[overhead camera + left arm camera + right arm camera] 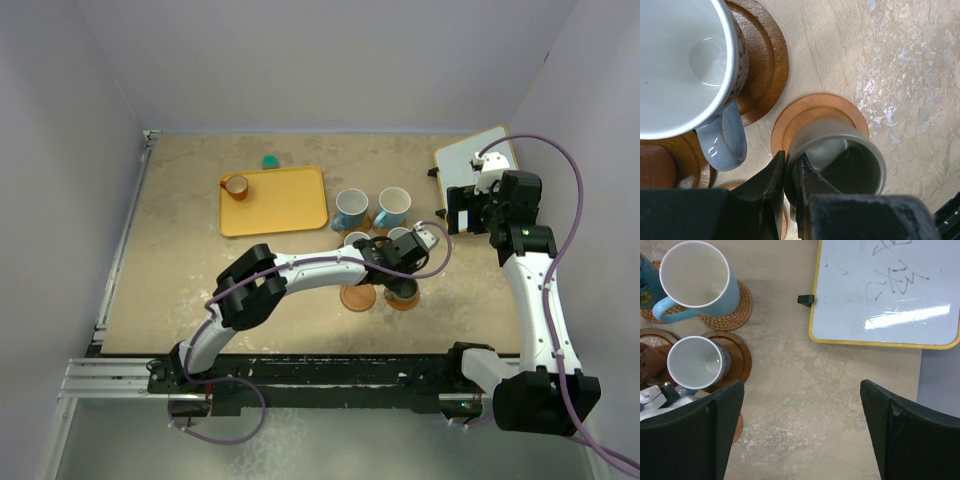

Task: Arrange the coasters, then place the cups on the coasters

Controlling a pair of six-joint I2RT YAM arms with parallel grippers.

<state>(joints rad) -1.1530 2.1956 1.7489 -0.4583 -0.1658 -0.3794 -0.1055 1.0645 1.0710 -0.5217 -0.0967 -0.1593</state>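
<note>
My left gripper [790, 172] is shut on the rim of the grey cup [840, 155], one finger outside the wall and one inside. The grey cup [405, 290] is over a plain orange-brown coaster [810, 107]; whether it rests on it I cannot tell. A pale cup [680, 65] stands on a dark ringed coaster [767, 65] beside it. An empty coaster [357, 297] lies to the left. Two light blue cups [350, 210] [392, 207] stand behind on coasters. An orange-brown cup [236, 186] sits on the tray. My right gripper [802, 410] is open over bare table.
A yellow tray [285, 205] lies at the back left with a small green object [270, 161] behind it. A yellow-edged whiteboard [885, 290] lies at the back right, with a small black clip [806, 300] at its edge. Walls close in on three sides.
</note>
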